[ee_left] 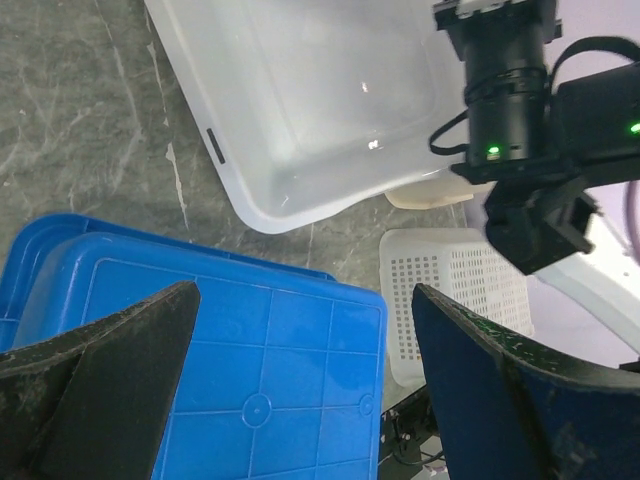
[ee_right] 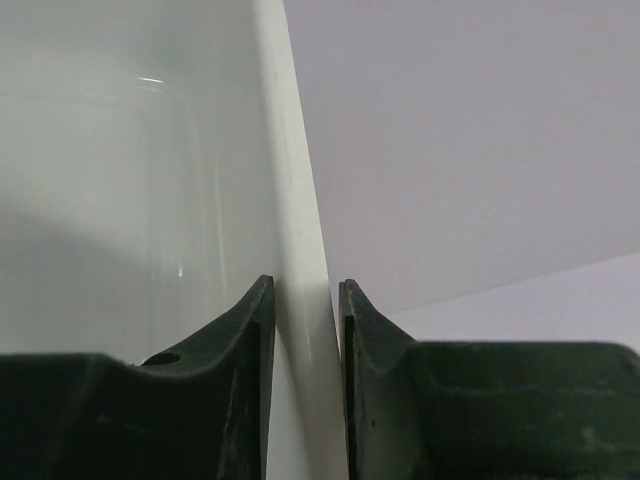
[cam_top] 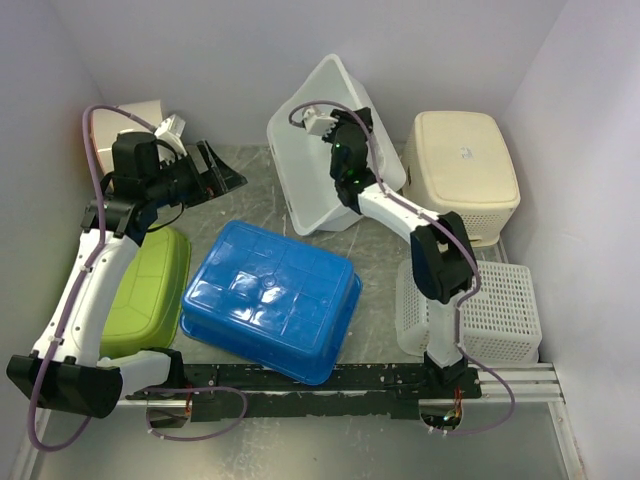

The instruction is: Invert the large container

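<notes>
Straddling the top rim of the large white container (ee_right: 150,200), the right tool (ee_right: 305,285) has its two dark fingers (ee_right: 235,380) set narrowly, one on each side of the plastic edge. Whether they actually pinch it or just flank it I cannot tell. The container (cam_top: 300,170) stands tipped up on one long edge at the back of the worktop (cam_top: 245,205), its hollow turned toward the left arm.

Just in front of it lies a blue tub (cam_top: 270,295), bottom up. To the right a cream bin (cam_top: 460,165) also sits bottom up, and nearer the arm bases there is a white perforated basket (cam_top: 505,305). A green tub (cam_top: 150,280) lies under the left arm. The left tool (cam_top: 205,165) hangs spread wide with nothing in it, well apart from the container.
</notes>
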